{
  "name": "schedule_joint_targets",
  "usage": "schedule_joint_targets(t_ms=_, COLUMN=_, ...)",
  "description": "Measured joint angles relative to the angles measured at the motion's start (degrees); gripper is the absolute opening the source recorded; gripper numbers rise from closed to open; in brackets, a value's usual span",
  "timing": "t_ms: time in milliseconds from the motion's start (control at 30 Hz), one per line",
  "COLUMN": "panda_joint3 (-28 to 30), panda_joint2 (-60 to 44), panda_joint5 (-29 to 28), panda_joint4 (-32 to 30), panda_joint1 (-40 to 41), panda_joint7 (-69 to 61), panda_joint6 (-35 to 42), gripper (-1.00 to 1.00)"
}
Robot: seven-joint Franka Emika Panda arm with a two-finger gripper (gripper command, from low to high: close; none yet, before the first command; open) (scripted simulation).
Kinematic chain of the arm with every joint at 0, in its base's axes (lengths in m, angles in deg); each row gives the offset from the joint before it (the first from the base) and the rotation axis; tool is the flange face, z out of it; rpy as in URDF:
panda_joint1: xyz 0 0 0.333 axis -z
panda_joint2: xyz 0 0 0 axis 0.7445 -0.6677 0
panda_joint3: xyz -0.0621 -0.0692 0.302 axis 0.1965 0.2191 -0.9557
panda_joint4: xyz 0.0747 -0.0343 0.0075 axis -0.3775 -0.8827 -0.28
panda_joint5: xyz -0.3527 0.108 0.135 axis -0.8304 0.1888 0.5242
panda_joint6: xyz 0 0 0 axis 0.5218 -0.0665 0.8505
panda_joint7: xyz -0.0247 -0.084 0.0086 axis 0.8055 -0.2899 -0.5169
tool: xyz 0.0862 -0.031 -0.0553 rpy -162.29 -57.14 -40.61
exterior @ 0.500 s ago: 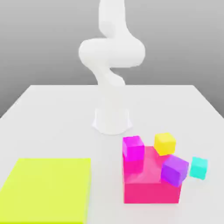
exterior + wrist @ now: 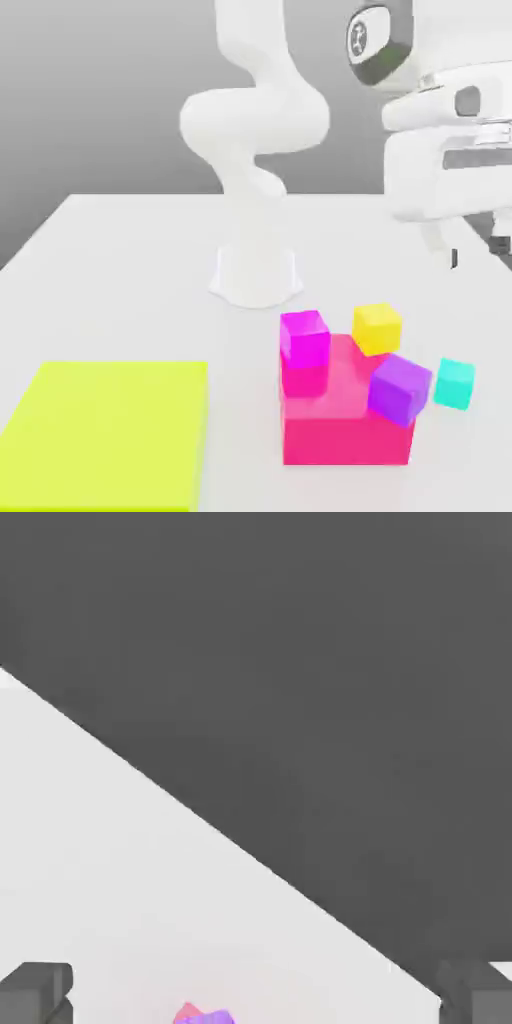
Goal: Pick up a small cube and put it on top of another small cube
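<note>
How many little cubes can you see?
4. A magenta cube and a purple cube sit on the big pink block; a yellow cube is on it too, near the back; a cyan cube lies at its right. More may be hidden.

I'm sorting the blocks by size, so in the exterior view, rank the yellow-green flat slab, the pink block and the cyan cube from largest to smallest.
1. Yellow-green flat slab, largest as it looks.
2. Pink block.
3. Cyan cube, clearly smallest.

Bright, even, nearly shadowless simulator light
</note>
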Motion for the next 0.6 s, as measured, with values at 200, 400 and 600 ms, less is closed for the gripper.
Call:
schedule_joint_targets(t_ms=200, panda_joint3=-3.9, panda_joint2=-12.6, panda_joint5=-3.2, panda_joint4=-4.8, panda_joint1=-6.9, panda_joint7=-3.2, panda_joint6=-6.6, gripper=0.0)
schedule_joint_targets(t_ms=400, panda_joint3=0.9, panda_joint2=-25.3, panda_joint5=-11.0, panda_joint4=-4.8, panda_joint1=-12.7, panda_joint7=0.6, panda_joint6=-15.0, gripper=0.0)
schedule_joint_targets(t_ms=600, panda_joint3=4.1, panda_joint2=-29.1, panda_joint5=-13.4, panda_joint4=-4.0, panda_joint1=-15.4, panda_joint7=2.5, panda_joint6=-18.0, gripper=-1.0)
